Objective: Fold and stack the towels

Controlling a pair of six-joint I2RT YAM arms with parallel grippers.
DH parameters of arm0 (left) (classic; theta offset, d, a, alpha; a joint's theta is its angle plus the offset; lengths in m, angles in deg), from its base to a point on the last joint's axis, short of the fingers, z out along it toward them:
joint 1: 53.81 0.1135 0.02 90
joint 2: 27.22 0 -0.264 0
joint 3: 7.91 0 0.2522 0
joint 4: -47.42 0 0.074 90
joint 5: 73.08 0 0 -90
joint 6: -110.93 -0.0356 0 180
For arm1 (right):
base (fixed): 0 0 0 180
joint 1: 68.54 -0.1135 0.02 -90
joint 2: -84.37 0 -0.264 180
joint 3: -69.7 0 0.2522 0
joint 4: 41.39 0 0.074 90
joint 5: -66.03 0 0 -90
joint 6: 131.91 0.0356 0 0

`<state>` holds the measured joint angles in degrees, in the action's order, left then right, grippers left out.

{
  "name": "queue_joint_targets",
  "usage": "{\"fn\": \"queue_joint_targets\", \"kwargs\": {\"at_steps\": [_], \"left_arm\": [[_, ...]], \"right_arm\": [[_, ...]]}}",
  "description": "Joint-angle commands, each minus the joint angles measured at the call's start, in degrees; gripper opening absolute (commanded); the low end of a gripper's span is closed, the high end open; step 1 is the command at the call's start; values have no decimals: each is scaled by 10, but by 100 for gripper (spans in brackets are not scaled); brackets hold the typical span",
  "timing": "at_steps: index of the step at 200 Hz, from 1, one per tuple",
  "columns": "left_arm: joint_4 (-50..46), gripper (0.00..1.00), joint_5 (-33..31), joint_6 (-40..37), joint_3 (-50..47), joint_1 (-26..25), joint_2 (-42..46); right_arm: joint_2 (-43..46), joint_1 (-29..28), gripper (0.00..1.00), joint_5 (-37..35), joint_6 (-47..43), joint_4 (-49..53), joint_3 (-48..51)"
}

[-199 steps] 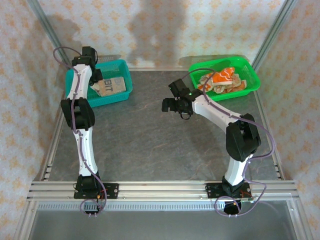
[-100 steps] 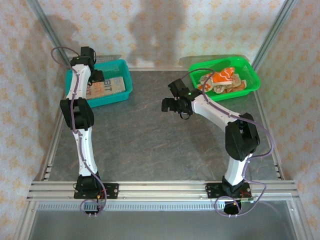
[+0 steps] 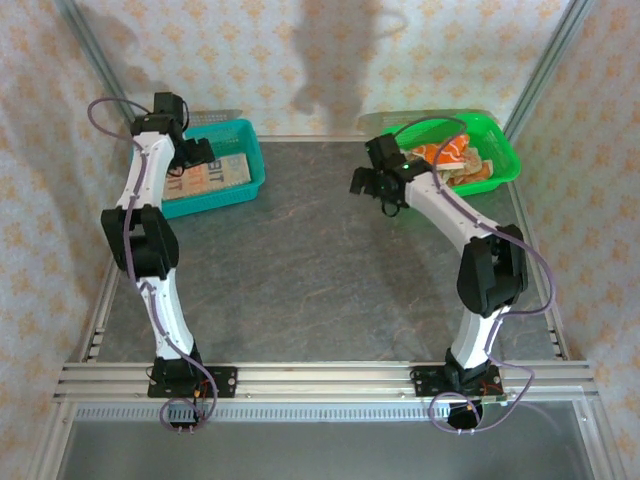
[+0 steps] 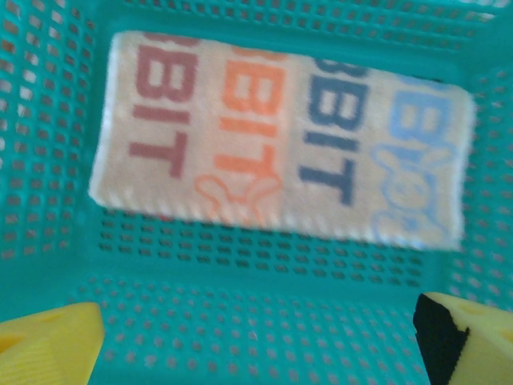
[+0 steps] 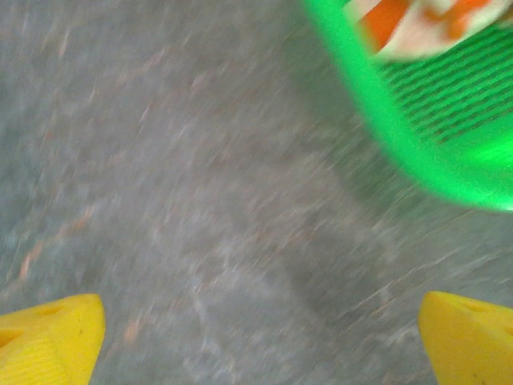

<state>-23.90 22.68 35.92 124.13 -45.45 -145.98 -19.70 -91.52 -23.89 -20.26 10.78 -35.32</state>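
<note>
A folded cream towel with red, orange and blue lettered stripes lies flat in the teal basket; from above, this folded towel sits at the back left. My left gripper hangs open over the basket's near wall with nothing between its fingers. Crumpled orange and cream towels lie in the green basket at the back right. My right gripper is open above the bare table, just left of that basket. Its wrist view is blurred, with the green basket's rim and a towel at top right.
The grey stone-pattern table stretches between the two baskets. Patterned walls and metal frame posts close in the back and sides. The left arm stands along the table's left edge.
My left gripper has opened, and the folded towel it held now lies flat in the teal basket. My right arm has swung back and to the right, closer to the green basket.
</note>
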Motion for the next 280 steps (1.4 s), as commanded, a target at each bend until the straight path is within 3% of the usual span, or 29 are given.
{"fn": "queue_joint_targets", "kwargs": {"at_steps": [1,47,75,119,158,191,209,234,280], "left_arm": [[53,100,44,32,-72,-27,72],[103,100,80,74,-234,-80,195],[118,100,75,92,-308,-126,246],[111,100,60,113,-361,-175,293],[109,100,49,127,-391,-186,321],[108,100,37,132,-402,-189,338],[107,100,36,133,-401,-189,340],[109,100,38,134,-399,-190,341],[118,100,40,136,-406,-190,344]], "right_arm": [[-11,42,100,-91,23,16,-43],[-90,128,92,-151,49,34,-140],[-181,157,87,-186,70,75,-256],[-288,185,83,-205,136,109,-372],[-354,206,80,-190,175,139,-433],[-361,214,56,-161,153,123,-436],[-358,215,24,-154,143,126,-440],[-328,215,0,-156,139,127,-419],[-218,206,0,-168,100,78,-347]]}}
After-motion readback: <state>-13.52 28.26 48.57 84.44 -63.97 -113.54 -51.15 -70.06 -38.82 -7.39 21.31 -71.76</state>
